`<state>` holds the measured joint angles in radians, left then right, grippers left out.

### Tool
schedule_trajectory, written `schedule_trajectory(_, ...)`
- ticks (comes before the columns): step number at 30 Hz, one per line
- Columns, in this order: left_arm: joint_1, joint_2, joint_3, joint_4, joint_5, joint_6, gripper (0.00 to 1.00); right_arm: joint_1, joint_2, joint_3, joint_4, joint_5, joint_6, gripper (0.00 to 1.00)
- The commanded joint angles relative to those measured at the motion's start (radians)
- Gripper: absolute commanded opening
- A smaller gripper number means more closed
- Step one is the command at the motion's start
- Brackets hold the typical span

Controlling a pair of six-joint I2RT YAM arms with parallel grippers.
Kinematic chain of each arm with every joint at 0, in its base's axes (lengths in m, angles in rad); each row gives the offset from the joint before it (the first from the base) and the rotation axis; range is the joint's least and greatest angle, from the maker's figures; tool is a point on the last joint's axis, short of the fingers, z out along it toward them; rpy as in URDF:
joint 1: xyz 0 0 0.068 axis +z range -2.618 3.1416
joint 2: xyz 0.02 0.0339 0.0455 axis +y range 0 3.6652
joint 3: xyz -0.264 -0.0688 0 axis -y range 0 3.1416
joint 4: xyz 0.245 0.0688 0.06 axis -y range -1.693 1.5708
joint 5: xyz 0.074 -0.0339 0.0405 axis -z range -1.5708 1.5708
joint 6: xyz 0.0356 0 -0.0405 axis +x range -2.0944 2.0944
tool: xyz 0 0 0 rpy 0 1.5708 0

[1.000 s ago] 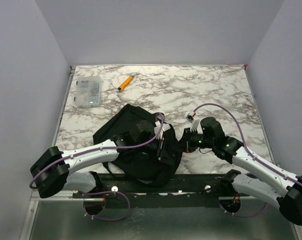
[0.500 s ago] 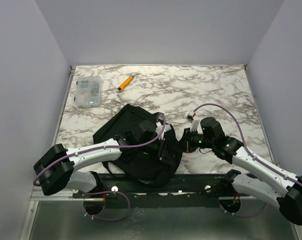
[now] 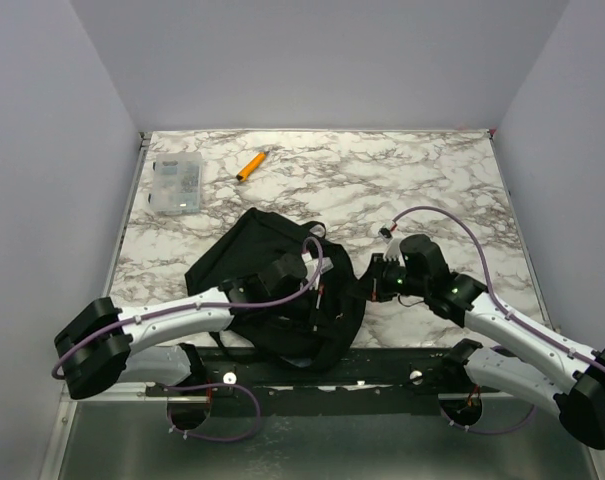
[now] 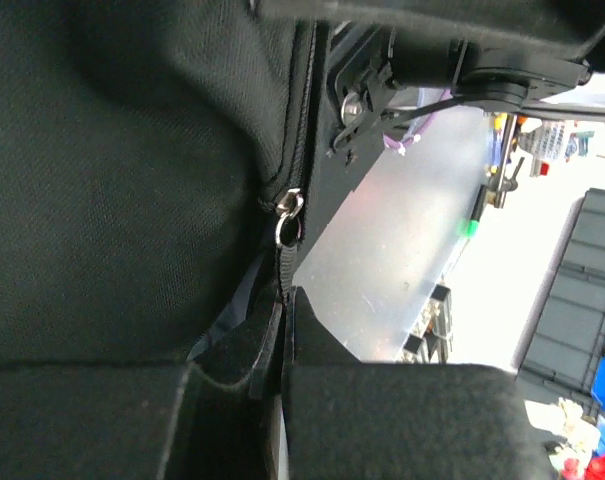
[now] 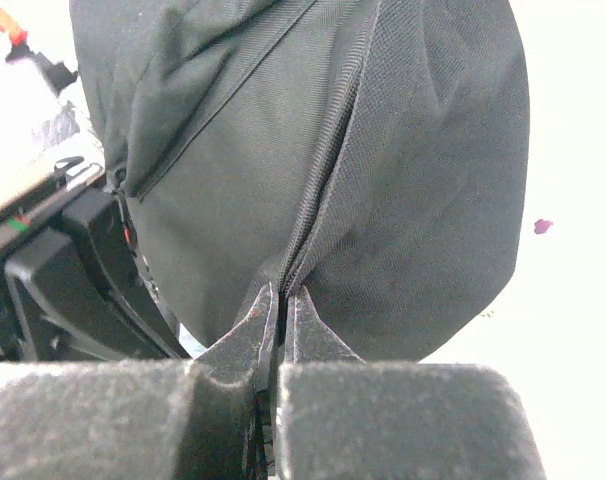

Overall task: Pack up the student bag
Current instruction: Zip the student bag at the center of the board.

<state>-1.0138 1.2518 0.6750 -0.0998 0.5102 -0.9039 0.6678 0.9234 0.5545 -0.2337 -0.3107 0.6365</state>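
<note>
Left gripper (image 4: 285, 300) was pinched shut on the black zipper pull (image 4: 283, 265) of the student bag (image 3: 250, 252). In the left wrist view the jaws sat pressed together with the little strap running straight up out of them to the metal slider (image 4: 288, 212). The slider sat on the zipper track at the edge of a big black fabric panel. Off to the right in that view there was some bright blurry stuff I honestly couldn't make out.

Right gripper (image 5: 279, 300) was clamped down too. Its two fingers were squeezed onto a fold of the bag's fabric, right where the zipper line (image 5: 327, 170) ran between two panels. No gap between the tips that I could see.

From the top camera, the bag lay flat on the marble table (image 3: 432, 180), left of centre and close to the arms. Its near edge reached the table's front edge. Both arms came in low over it. The left gripper (image 3: 320, 296) was over the bag's right side and the right gripper (image 3: 364, 288) was just at that same right edge, so the two were right next to each other.

An orange marker (image 3: 249, 166) and a clear plastic box (image 3: 176, 184) sat near each other in the far left corner, well apart from the bag. Couldn't tell what was in the box.
</note>
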Motion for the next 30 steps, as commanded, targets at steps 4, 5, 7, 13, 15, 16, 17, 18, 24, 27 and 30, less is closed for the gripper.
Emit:
schedule_trajectory(4, -0.105, -0.156, -0.149, -0.041, -0.012, -0.09, 0.0, -0.093, 0.112, 0.088, 0.057, 0.214, 0.078, 0.0)
schedule_trajectory(5, -0.118, -0.145, -0.15, -0.031, -0.008, -0.09, 0.0, -0.137, 0.123, 0.092, 0.059, 0.199, 0.097, 0.0)
schedule_trajectory(7, -0.14, -0.103, -0.146, -0.012, 0.003, -0.086, 0.0, -0.228, 0.131, 0.11, 0.048, 0.168, 0.122, 0.0)
schedule_trajectory(13, -0.145, -0.019, -0.098, 0.054, 0.006, -0.038, 0.0, -0.282, 0.262, 0.33, -0.184, 0.304, -0.051, 0.0)
schedule_trajectory(15, -0.131, -0.005, -0.055, 0.052, -0.016, -0.004, 0.0, -0.28, 0.337, 0.421, -0.344, 0.305, -0.134, 0.0)
schedule_trajectory(16, -0.12, 0.009, -0.033, 0.05, -0.025, 0.016, 0.0, -0.278, 0.327, 0.424, -0.387, 0.303, -0.139, 0.05)
schedule_trajectory(17, -0.11, 0.021, -0.007, 0.051, -0.033, 0.027, 0.0, -0.279, 0.305, 0.414, -0.425, 0.28, -0.132, 0.15)
schedule_trajectory(18, -0.098, 0.04, 0.014, 0.054, -0.033, 0.037, 0.0, -0.278, 0.273, 0.4, -0.455, 0.253, -0.108, 0.33)
schedule_trajectory(24, -0.074, 0.121, 0.097, 0.087, 0.005, 0.058, 0.0, -0.218, 0.067, 0.24, -0.546, 0.116, 0.088, 0.6)
schedule_trajectory(27, -0.071, 0.156, 0.112, 0.094, 0.042, 0.059, 0.0, -0.114, 0.022, 0.168, -0.515, 0.103, 0.206, 0.64)
schedule_trajectory(30, -0.071, 0.166, 0.115, 0.095, 0.055, 0.061, 0.0, 0.086, 0.019, 0.133, -0.427, 0.2, 0.342, 0.65)
